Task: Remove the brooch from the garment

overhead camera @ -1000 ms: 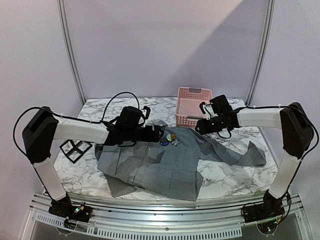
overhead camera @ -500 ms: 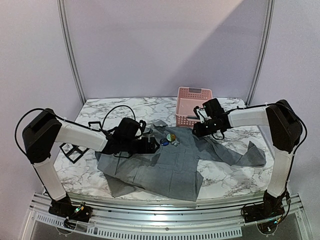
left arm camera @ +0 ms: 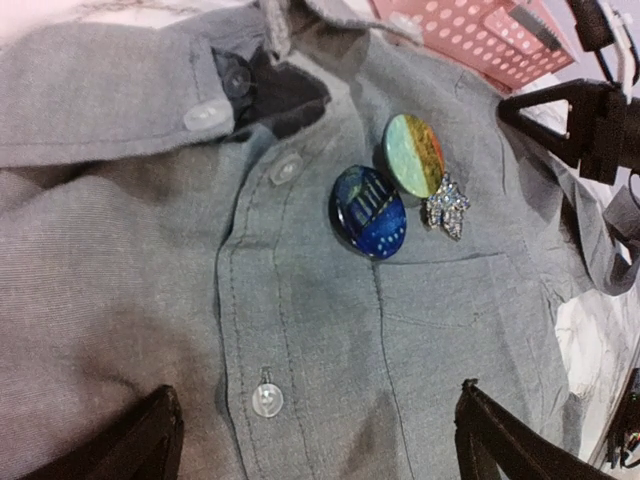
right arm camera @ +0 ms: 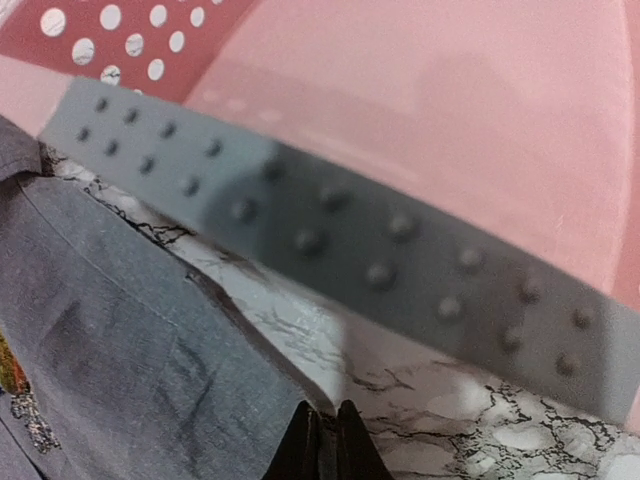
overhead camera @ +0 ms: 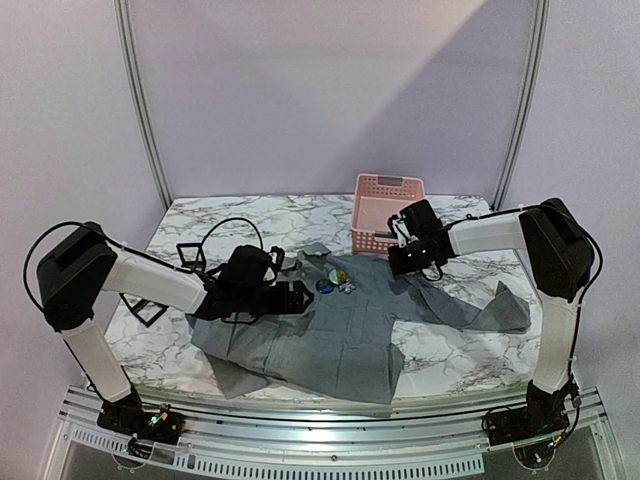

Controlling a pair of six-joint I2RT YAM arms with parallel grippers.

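The garment (overhead camera: 340, 335) is a grey buttoned shirt spread across the marble table. A small sparkly brooch (left arm camera: 445, 205) is pinned on its chest by the pocket, touching a yellow-and-teal round badge (left arm camera: 414, 155) and a blue round badge (left arm camera: 368, 212). From the top view the brooch (overhead camera: 347, 287) lies between my two grippers. My left gripper (left arm camera: 318, 400) hovers open over the button placket, just short of the badges. At the shirt's edge (right arm camera: 100, 330) beside the pink basket, my right gripper (right arm camera: 323, 415) has its tips pinched together on the hem.
The pink basket (overhead camera: 387, 185) stands at the back right, close behind my right gripper (overhead camera: 397, 262). Black wire frames (overhead camera: 145, 308) lie at the left by my left arm. One shirt sleeve (overhead camera: 490, 310) trails toward the right table edge.
My right gripper dropped to the shirt's edge and closed. The left gripper sank lower over the shirt front and stayed open.
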